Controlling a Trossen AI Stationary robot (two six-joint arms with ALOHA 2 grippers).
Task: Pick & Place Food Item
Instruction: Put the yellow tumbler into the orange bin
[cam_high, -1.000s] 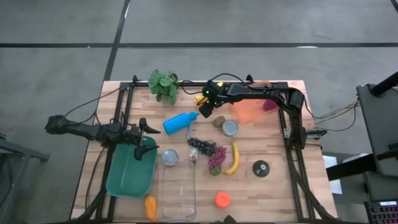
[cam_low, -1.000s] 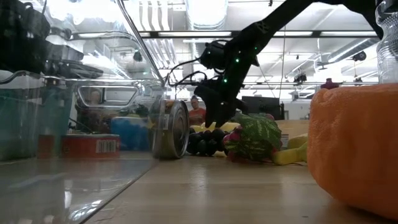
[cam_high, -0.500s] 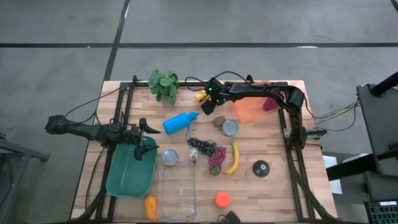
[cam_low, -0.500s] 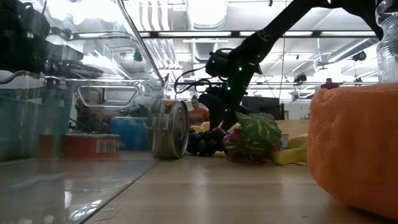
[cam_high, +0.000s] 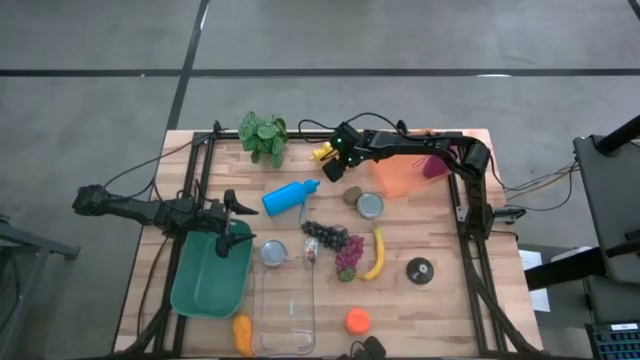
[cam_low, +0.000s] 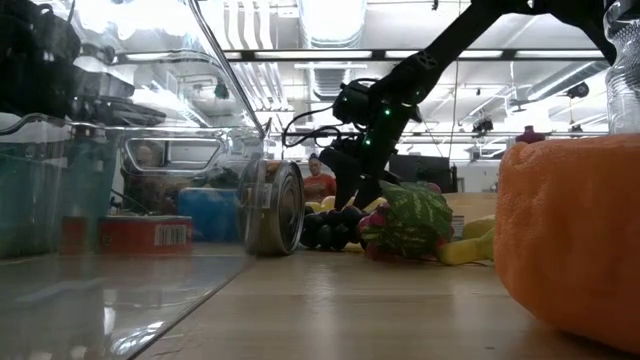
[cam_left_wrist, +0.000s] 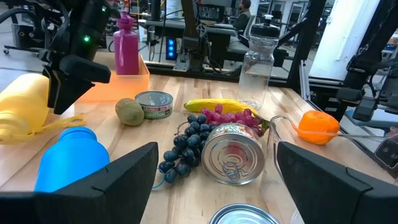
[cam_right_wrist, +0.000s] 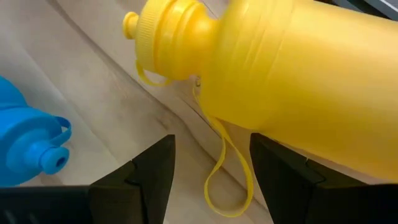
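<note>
- Wooden tabletop (cam_high: 420, 230) at frame centre, grey floor around it; the low view shows a ceiling-lit room behind.
- Right hand (cam_high: 327, 167), fingers parted and empty, hovers upper centre by a yellow bottle (cam_high: 322, 153) (lying flat).
- The kiwi (cam_high: 352, 195) lies just lower right of it.
- Left hand (cam_high: 240, 222) waits released, centre left, over a green bin (cam_high: 200, 290).

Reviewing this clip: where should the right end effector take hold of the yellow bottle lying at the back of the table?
Probably across the yellow bottle body's mid-section, from above: it lies on its side, its neck and cap are narrower, and its loose strap trails on the table.
</note>
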